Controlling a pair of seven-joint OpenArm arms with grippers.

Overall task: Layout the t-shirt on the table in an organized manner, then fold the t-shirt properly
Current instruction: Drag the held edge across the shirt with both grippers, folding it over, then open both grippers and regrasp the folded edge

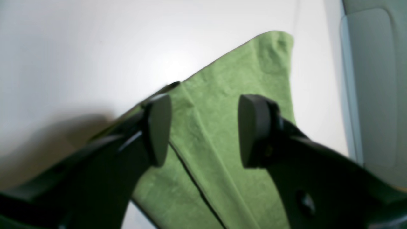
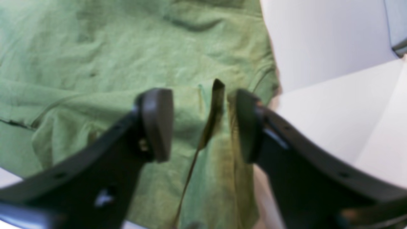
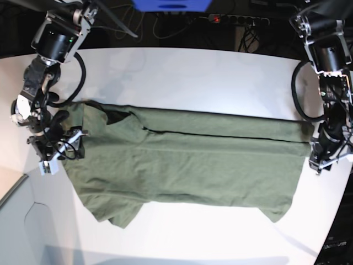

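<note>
The olive-green t-shirt (image 3: 187,160) lies spread sideways across the white table (image 3: 182,77), with its upper long edge folded over along a dark crease. My right gripper (image 3: 60,149) is at the shirt's left end, by the sleeve. In the right wrist view the right gripper (image 2: 203,125) stands open, and a raised ridge of the t-shirt (image 2: 95,57) stands loose between its fingers. My left gripper (image 3: 321,160) is at the shirt's right end. From the left wrist view the left gripper (image 1: 205,130) is open just above the t-shirt (image 1: 222,105), gripping nothing.
Dark clutter and cables lie past the table's edge at lower right. A grey panel (image 3: 22,226) sits beyond the table's curved edge at lower left, and also shows in the left wrist view as a grey panel (image 1: 372,79). White tabletop shows above and below the shirt.
</note>
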